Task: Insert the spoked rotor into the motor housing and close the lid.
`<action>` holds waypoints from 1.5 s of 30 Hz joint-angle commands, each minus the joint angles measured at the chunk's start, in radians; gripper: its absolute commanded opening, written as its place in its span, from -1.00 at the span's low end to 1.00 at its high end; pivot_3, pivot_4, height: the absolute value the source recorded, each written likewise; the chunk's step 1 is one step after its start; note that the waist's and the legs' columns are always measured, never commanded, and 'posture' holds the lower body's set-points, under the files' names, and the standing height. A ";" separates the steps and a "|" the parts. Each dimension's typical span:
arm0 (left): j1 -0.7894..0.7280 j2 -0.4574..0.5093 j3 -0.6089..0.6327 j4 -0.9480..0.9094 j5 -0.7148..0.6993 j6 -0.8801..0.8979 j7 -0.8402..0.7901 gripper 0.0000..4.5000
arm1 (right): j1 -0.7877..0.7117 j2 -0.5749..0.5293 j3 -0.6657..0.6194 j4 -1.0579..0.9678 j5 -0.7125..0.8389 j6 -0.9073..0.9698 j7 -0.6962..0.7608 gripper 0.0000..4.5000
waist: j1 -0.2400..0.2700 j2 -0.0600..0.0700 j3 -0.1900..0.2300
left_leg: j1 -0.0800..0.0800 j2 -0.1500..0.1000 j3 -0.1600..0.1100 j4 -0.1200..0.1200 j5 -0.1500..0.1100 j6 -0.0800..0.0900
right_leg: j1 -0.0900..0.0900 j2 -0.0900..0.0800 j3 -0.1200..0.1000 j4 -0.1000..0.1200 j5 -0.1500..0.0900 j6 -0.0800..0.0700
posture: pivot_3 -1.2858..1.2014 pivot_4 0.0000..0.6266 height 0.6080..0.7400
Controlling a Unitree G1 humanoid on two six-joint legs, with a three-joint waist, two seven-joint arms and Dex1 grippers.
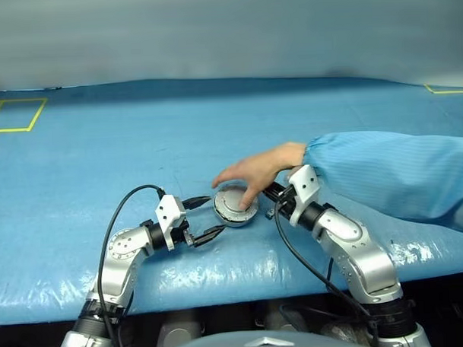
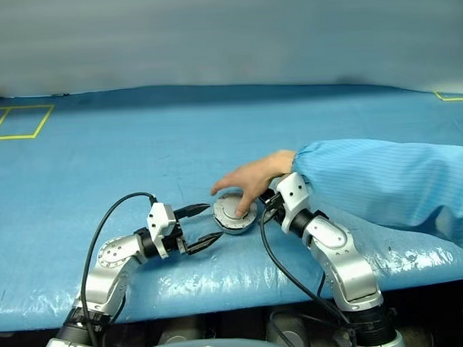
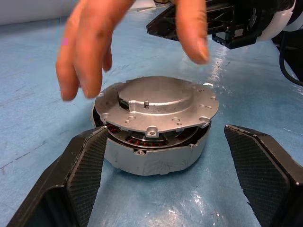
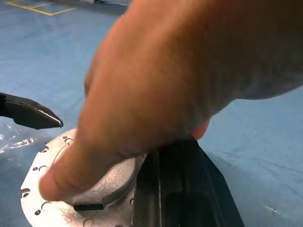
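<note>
While one hand (image 1: 256, 171) hovers over one lid (image 3: 158, 103) on one motor housing (image 3: 151, 153), left end effector (image 1: 204, 217) gapes, right end effector (image 1: 274, 196) closed, empty.

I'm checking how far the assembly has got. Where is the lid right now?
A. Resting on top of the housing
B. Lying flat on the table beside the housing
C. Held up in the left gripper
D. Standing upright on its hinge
A: the lid lies over the motor housing, a person's hand above it and the left gripper open beside it.
</note>
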 commanded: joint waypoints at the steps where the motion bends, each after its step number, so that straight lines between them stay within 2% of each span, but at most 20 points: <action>1: -0.001 -0.004 -0.005 -0.018 0.007 -0.015 0.006 0.87 | -0.002 -0.010 -0.023 -0.039 0.005 -0.001 -0.007 -0.99 | 0.000 0.000 0.000 | 0.000 0.000 0.000 0.000 0.000 0.000 | 0.000 0.000 0.000 0.000 0.000 0.000 | 0.03 -0.52 1.00; 22: -0.008 0.004 -0.015 -0.023 0.011 -0.009 0.007 0.87 | 0.072 -0.027 -0.070 -0.025 -0.006 0.012 -0.041 -0.99 | 0.000 0.000 0.000 | 0.000 0.000 0.000 0.000 0.000 0.000 | 0.000 0.000 0.000 0.000 0.000 0.001 | 0.03 -0.52 1.00; 45: -0.015 -0.007 -0.009 -0.003 0.005 -0.018 0.006 0.87 | 0.052 -0.026 -0.054 -0.053 0.012 0.017 -0.031 -0.99 | 0.000 0.000 0.000 | 0.000 0.000 0.000 0.000 0.000 0.000 | 0.000 0.000 0.000 0.000 0.000 0.001 | 0.03 -0.52 1.00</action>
